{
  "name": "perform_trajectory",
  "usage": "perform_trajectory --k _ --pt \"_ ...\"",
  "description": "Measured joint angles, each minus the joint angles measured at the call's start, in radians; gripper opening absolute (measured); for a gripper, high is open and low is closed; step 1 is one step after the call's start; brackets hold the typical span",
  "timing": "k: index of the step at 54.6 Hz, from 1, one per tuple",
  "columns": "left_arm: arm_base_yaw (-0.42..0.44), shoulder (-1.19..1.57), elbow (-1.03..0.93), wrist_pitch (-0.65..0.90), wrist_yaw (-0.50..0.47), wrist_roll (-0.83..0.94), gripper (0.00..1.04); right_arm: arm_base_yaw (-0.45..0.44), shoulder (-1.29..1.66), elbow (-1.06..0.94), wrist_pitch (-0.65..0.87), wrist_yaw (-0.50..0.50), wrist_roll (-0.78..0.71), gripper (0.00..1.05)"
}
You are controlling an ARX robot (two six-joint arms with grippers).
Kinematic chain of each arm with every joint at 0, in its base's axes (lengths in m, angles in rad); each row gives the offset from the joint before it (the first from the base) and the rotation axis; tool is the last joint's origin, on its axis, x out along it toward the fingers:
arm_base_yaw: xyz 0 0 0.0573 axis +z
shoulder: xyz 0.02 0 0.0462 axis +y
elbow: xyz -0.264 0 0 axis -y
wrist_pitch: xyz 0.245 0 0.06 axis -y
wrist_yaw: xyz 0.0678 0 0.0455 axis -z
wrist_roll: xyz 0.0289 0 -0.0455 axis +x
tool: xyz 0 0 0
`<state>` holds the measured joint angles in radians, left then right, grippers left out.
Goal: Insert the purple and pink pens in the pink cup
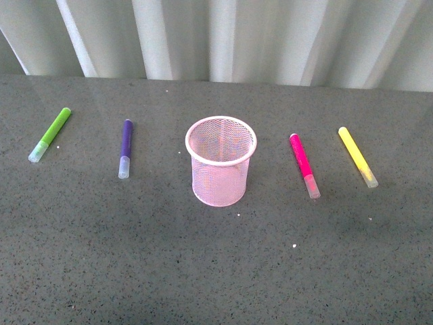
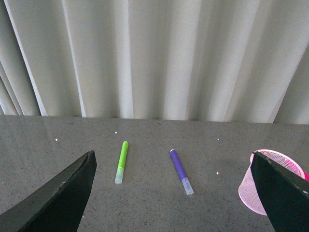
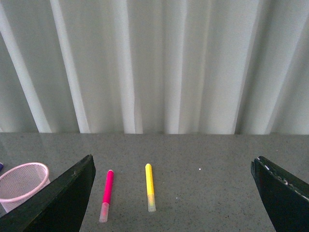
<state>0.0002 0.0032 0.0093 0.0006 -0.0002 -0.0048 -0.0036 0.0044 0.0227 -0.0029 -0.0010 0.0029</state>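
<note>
You're over a dark grey speckled tabletop (image 1: 216, 271), with a white pleated curtain (image 1: 270, 40) behind it. Left gripper (image 2: 172, 153) is spread wide. Purple pen (image 1: 126, 148) lies flat ahead of it, lime-green marker (image 1: 50, 135) further outboard. Right gripper (image 3: 174, 156) is also spread wide, pink pen (image 1: 303, 166) ahead, yellow marker (image 1: 358, 157) outboard. Pink cup (image 1: 220, 160) stands upright between the two grippers, both pens outside it and well apart from their neighbours.

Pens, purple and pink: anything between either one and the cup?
Nothing visible. The purple pen lies left of the cup, the pink pen right, bare table between. The green marker and yellow marker lie farther out.
</note>
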Motion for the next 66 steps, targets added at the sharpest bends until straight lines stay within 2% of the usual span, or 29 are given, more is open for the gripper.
perform_trajectory --k 30,33,35,39,42,46,51,53,56,66 --pt "0.000 0.000 0.000 0.000 0.000 0.000 0.98 0.000 0.000 0.000 0.000 0.000 0.000 0.98" --pt "-0.024 0.047 0.037 -0.099 -0.085 -0.049 0.98 0.000 0.000 0.000 0.000 0.000 0.000 0.98" --pt "-0.022 0.132 0.102 -0.223 -0.169 -0.103 0.98 0.000 0.000 0.000 0.000 0.000 0.000 0.98" --pt "0.035 0.283 0.187 -0.281 -0.176 -0.121 0.98 0.000 0.000 0.000 0.000 0.000 0.000 0.98" --pt "0.129 0.472 0.306 -0.164 -0.110 -0.090 0.98 0.000 0.000 0.000 0.000 0.000 0.000 0.98" --pt "0.147 0.695 0.480 0.000 -0.074 -0.027 0.98 0.000 0.000 0.000 0.000 0.000 0.000 0.98" --pt "0.109 0.902 0.650 0.076 -0.063 0.023 0.98 0.000 0.000 0.000 0.000 0.000 0.000 0.98" --pt "0.088 1.009 0.739 0.063 -0.028 0.026 0.98 0.000 0.000 0.000 0.000 0.000 0.000 0.98" --pt "0.048 1.174 0.867 0.040 -0.050 0.036 0.98 0.000 0.000 0.000 0.000 0.000 0.000 0.98" --pt "-0.077 1.753 1.320 -0.238 -0.072 0.022 0.98 0.000 0.000 0.000 0.000 0.000 0.000 0.98"
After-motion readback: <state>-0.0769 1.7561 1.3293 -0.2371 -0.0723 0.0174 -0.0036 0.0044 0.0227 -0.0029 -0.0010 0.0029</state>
